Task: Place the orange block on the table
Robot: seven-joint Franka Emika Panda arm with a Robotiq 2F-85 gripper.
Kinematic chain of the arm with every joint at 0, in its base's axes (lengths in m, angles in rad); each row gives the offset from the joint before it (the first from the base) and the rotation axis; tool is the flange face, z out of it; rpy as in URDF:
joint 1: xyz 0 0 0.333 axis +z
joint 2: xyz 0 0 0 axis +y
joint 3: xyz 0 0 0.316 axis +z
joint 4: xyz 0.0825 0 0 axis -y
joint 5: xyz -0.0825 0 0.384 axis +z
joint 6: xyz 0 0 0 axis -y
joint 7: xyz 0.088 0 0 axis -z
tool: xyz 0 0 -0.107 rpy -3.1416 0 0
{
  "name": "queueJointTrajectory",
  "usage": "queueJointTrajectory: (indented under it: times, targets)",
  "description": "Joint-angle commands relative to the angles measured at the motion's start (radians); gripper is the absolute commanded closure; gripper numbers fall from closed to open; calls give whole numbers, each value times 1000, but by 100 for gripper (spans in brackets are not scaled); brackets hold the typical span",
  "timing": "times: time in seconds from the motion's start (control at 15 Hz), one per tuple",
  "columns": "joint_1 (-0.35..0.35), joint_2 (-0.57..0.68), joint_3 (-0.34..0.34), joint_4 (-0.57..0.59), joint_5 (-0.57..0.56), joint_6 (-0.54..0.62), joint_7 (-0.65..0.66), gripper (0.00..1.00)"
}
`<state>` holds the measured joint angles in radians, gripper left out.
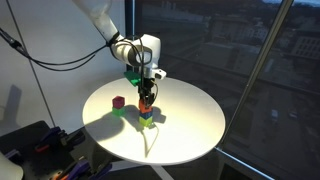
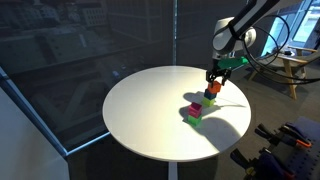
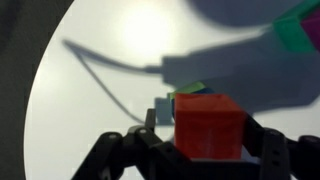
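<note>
One orange block is what matters here. It's between the two open fingers of the end effector, which is closing on its left and right faces, and the wrist view shows that pretty clearly. In both exterior views the block sits low over the round white surface, right above a little cluster of other cubes. I can't tell whether its underside touches the cube below or hangs just clear of it. Handling-wise I'd guess it's a light, stiff toy cube with smooth flat sides. So nothing fragile, but a smooth face can slip or twist if the grip is off-centre. Squeezing two opposite flat faces around the middle looks like the right hold. Putting it down probably means shifting sideways to a bare patch and lowering until the bottom face lies flat before letting go, otherwise it might tip or bump the neighbours. Count: one orange block, one magenta cube standing apart from the cluster, and two green cubes, one under the magenta and one at the bottom of the cluster. There's one blue cube between green and orange.
</note>
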<state>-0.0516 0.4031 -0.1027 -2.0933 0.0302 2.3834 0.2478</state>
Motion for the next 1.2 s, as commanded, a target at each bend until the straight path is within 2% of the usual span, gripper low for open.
queueJointTrajectory:
  times: [0.0,0.13,1.13]
  targets:
    - [6,6,-5,2,0,13,9,51]
    - [8,8,-6,3,-2,12,9,67]
    - [32,-47,-8,-9,-30,-34,6,69]
